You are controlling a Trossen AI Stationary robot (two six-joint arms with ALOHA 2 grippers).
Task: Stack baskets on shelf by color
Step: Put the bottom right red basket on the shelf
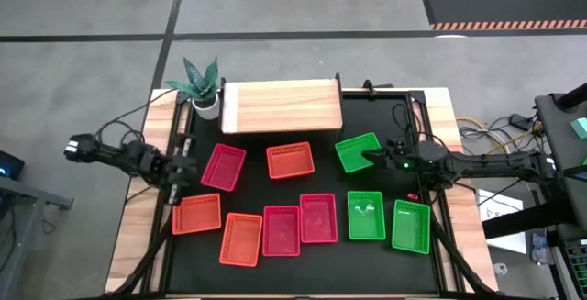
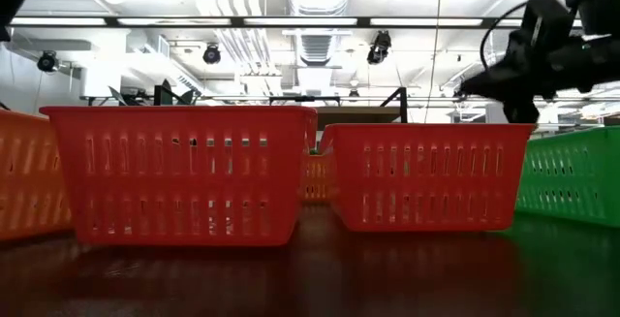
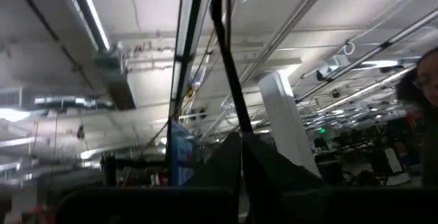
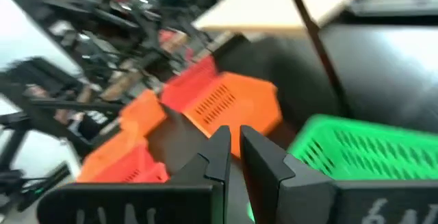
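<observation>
Nine mesh baskets lie on the black tabletop. There are three red ones point(image 1: 224, 167) point(image 1: 282, 230) point(image 1: 318, 217), three orange ones point(image 1: 291, 160) point(image 1: 196, 214) point(image 1: 241, 238) and three green ones point(image 1: 358, 151) point(image 1: 366, 215) point(image 1: 411, 225). The wooden shelf point(image 1: 282, 105) stands bare at the far edge. My right gripper point(image 1: 371, 158) hovers at the near right corner of the far green basket point(image 4: 356, 155), fingers together point(image 4: 233, 145) and empty. My left gripper point(image 1: 179, 173) is shut and empty at the table's left edge, beside the far red basket.
A potted plant point(image 1: 202, 84) stands left of the shelf. Cables run along the table's far right corner point(image 1: 404, 116). The low view shows two red baskets point(image 2: 179, 172) point(image 2: 426, 176) close up. Bare black tabletop lies between the shelf and the far row of baskets.
</observation>
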